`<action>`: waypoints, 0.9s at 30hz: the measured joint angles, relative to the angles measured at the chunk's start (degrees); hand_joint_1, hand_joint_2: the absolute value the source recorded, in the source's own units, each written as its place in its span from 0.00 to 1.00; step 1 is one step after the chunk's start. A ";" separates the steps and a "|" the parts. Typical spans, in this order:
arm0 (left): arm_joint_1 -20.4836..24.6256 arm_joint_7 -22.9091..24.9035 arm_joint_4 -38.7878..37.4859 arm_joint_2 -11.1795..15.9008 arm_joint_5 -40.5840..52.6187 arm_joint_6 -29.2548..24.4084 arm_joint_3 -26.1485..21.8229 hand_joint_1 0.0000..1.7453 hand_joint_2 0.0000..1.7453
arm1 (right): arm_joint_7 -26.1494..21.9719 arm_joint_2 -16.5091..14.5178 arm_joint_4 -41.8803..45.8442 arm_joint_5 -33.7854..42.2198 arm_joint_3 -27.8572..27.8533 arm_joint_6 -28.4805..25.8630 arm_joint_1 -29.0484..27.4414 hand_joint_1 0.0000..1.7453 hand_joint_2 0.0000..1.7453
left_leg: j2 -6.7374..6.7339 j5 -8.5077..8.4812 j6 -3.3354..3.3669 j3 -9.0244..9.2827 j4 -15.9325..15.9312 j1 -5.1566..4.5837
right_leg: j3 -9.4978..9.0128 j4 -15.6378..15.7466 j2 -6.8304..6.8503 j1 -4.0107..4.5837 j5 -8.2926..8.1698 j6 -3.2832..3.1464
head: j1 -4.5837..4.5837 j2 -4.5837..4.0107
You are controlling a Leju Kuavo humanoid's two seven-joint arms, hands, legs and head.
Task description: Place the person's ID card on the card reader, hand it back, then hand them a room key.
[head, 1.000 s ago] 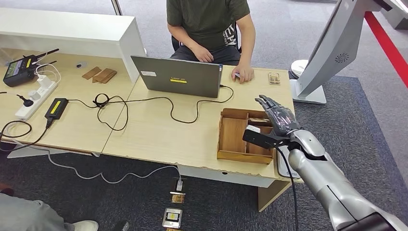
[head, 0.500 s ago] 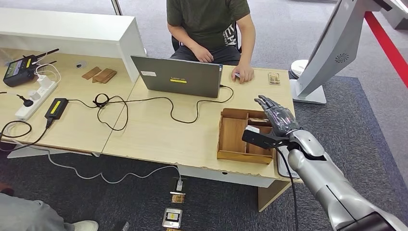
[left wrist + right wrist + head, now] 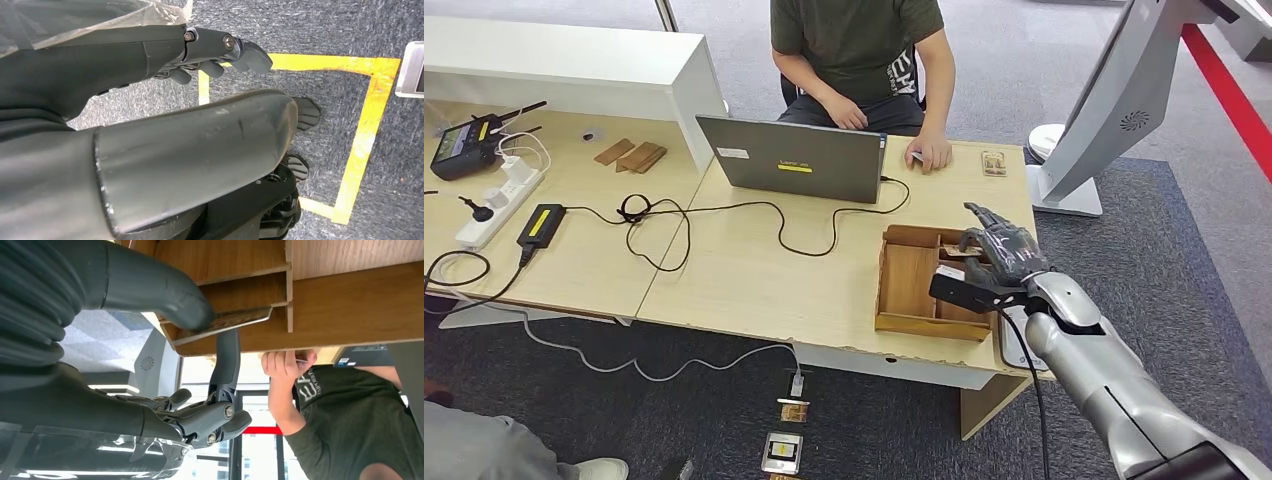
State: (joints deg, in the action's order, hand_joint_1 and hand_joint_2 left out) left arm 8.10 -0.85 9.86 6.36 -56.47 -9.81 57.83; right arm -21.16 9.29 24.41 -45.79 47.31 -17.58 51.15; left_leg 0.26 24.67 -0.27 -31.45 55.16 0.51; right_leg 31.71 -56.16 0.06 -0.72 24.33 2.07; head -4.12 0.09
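Head view: right hand (image 3: 996, 252) sits over the far right compartments of the wooden tray (image 3: 911, 282) on the tabletop (image 3: 754, 280), fingers curled down onto a tan card (image 3: 956, 254) lying in a small compartment. Looks like the room key pick, so the last step of the task is in hand; whether the ID card part is finished can't be told from here. The person's hand (image 3: 931, 152) rests flat on the tabletop beyond the tray, something small under its fingers, too small to name. Laptop (image 3: 791, 158) and its black cable (image 3: 774, 225) lie left of the tray, well apart from the hand. A small card-like item (image 3: 994, 163) lies near the far right edge. White kiosk stand (image 3: 1092, 130) stands off the right end of the tabletop.

Left wrist view: left hand (image 3: 215, 55) hangs over grey carpet with yellow floor tape (image 3: 370, 115), fingers curled in with nothing in them.

Right wrist view: thumb (image 3: 150, 287) presses on top of the card (image 3: 225, 322), one dark finger (image 3: 226, 365) reaches under its edge, so the card is pinched; other fingers loosely bent. Card is at the tray divider, seemingly not lifted clear yet. Person's hand (image 3: 287, 365) and dark shirt (image 3: 350, 425) lie beyond.

Next move likely calls for lifting straight out past the compartment walls, then reaching over the tray's far wall to the person. Risk: thin card slipping or catching on the divider.
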 joint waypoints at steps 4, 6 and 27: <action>0.00 -0.08 0.00 0.00 -0.12 0.01 0.17 0.00 0.00 | 0.00 0.13 0.03 -0.55 -0.02 -0.66 0.03 1.00 1.00 | 0.00 0.00 0.00 0.02 0.00 0.00 | -0.01 0.00 0.00 0.00 0.00 0.00 | 0.00 0.00; 0.00 -0.07 0.00 0.00 -0.12 0.02 0.26 0.00 0.00 | -0.03 0.20 0.03 -0.69 -0.01 -0.77 0.02 1.00 1.00 | 0.00 0.00 0.00 0.02 0.00 0.00 | -0.01 0.01 0.00 0.00 0.00 0.00 | 0.00 0.00; 0.02 -0.17 0.00 -0.02 0.28 0.38 1.23 0.00 0.00 | -6.47 1.76 3.10 3.96 -0.65 -8.98 -2.09 1.00 1.00 | -0.01 0.00 0.00 0.04 0.01 0.00 | -0.04 0.00 0.00 0.00 0.00 0.00 | -0.01 0.00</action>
State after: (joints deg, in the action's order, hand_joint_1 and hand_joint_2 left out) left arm 8.12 -1.02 9.86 6.34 -56.19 -9.43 59.07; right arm -27.63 11.06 27.51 -41.83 46.66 -26.56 49.06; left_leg 0.25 24.67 -0.27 -31.41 55.17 0.51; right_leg 31.67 -56.16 0.06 -0.72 24.33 2.07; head -4.13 0.09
